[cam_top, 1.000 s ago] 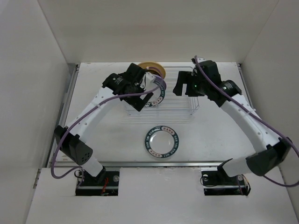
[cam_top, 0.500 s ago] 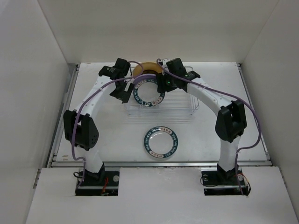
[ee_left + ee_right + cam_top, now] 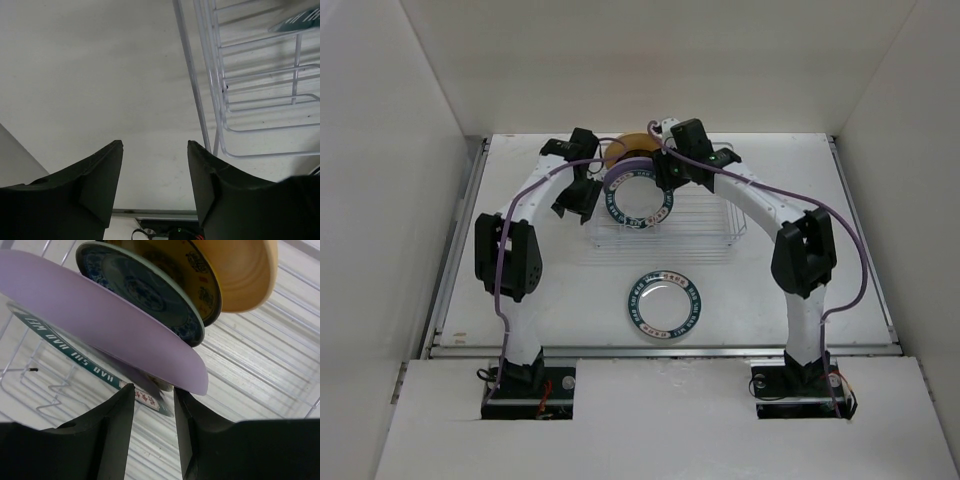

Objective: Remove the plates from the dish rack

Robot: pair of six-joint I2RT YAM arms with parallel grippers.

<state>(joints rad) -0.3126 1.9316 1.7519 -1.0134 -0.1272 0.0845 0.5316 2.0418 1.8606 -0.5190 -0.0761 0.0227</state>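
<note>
Teal-rimmed plate (image 3: 65, 347) in front of lilac plate (image 3: 100, 325)

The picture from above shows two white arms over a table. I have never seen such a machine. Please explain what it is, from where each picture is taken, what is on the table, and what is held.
These are two robot arms bolted at the near edge of a white table. One camera looks down from above. Each wrist carries another camera, which shows its own dark fingers. On the table stands a silver wire dish rack, and in front of it lies a white plate with a teal patterned rim. A similar upright teal-rimmed plate, a lilac plate and a tan-yellow plate stand in the rack. The left gripper is open and empty beside the rack. The right gripper has a finger on each side of the upright teal-rimmed plate's edge. It does not pinch yet.
</note>
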